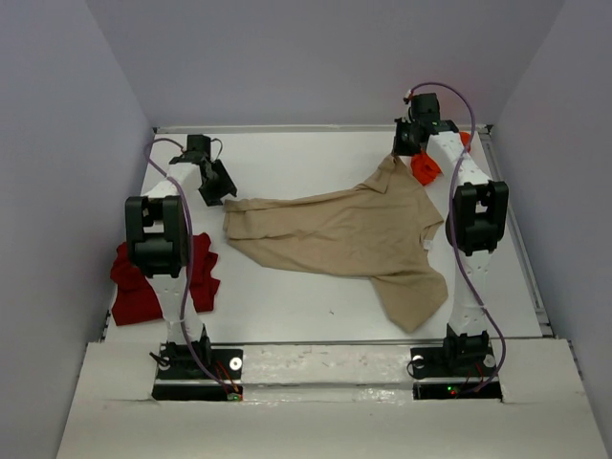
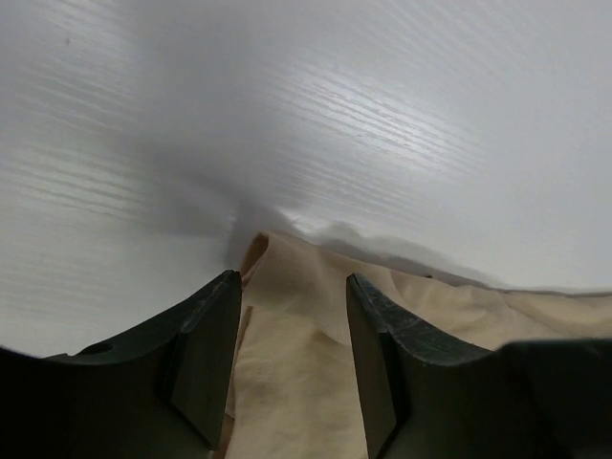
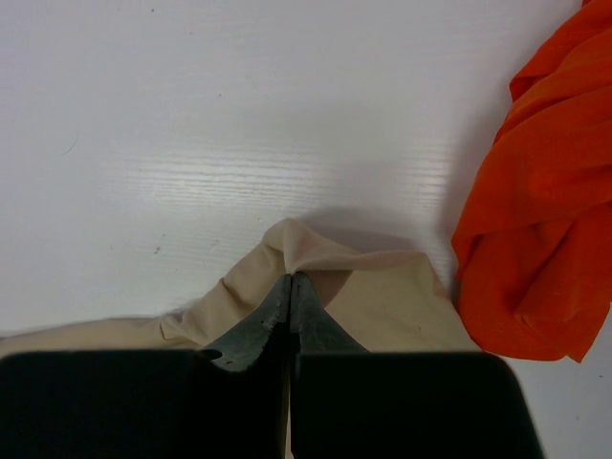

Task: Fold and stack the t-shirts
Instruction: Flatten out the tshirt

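— What of the right jaws?
— Pressed together on a small peak of the tan shirt (image 3: 373, 296) at its far right edge; the cloth puckers up into the tips.
— And the left jaws?
— Standing apart, one finger (image 2: 206, 354) on either side of a corner of the same shirt. The cloth lies between them, not pinched.
— The shirt itself?
— Spread rumpled across the middle of the bench (image 1: 287, 316), drawn out from the left arm (image 1: 158, 234) to the right arm (image 1: 475, 215), one sleeve trailing toward the near right.
— The others?
— The orange shirt (image 3: 535, 210) lies bunched just right of the right jaws, beside the tan one. The red shirt (image 1: 134, 287) sits crumpled at near left, partly under the left arm
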`<state>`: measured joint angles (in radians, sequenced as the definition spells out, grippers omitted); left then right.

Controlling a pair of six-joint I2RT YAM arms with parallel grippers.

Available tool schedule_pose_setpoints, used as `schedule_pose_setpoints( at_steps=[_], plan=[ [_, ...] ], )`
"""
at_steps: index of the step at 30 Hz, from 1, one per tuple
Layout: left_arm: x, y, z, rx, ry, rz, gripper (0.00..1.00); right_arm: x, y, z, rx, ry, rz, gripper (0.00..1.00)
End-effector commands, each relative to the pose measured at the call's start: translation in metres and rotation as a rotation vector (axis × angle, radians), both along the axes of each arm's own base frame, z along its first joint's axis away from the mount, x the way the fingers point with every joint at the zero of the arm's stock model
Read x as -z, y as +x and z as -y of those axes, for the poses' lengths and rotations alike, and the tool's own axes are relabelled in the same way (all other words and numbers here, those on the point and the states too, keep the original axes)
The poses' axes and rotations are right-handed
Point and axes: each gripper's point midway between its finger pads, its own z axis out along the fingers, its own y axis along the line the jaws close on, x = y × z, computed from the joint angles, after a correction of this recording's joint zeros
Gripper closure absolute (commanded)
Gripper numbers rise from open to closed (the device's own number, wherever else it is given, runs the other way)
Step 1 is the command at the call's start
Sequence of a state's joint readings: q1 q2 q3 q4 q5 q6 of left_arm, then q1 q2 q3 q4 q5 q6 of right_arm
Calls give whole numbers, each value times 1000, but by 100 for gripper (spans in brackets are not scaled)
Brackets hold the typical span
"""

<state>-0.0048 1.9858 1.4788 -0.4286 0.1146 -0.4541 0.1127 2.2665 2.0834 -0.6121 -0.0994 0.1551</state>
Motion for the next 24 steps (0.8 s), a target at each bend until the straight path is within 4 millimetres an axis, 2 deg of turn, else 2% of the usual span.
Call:
schedule_pose_setpoints(
  at_steps=[1, 4, 9, 13, 14, 16, 21, 22, 24],
  plan=[
    [-20, 3, 17, 50, -78, 67, 49, -46, 4, -4, -17, 0, 115, 100],
    [-17, 1, 18, 53, -83, 62, 54, -46, 3, 0, -9, -16, 117, 100],
    [-15, -1, 17, 45, -83, 55, 54, -51, 4, -1, -11, -12, 128, 100],
    [-14, 0, 18, 42, -90, 53, 54, -46, 5, -3, -16, -5, 119, 100],
    [-14, -1, 19, 44, -92, 54, 73, -43, 5, -3, -19, -5, 113, 100],
    [-19, -1, 19, 38, -96, 64, 100, -36, 5, -4, -22, -4, 99, 100],
    [-41, 3, 14, 13, -72, 129, 100, -19, 3, -3, -3, 1, 66, 100],
    [-58, 7, 11, 3, -63, 178, 100, -18, 3, -4, -1, 6, 65, 100],
    [-73, 10, 2, -41, -25, 228, 100, -10, 3, -6, -4, 16, 52, 100]
  ],
)
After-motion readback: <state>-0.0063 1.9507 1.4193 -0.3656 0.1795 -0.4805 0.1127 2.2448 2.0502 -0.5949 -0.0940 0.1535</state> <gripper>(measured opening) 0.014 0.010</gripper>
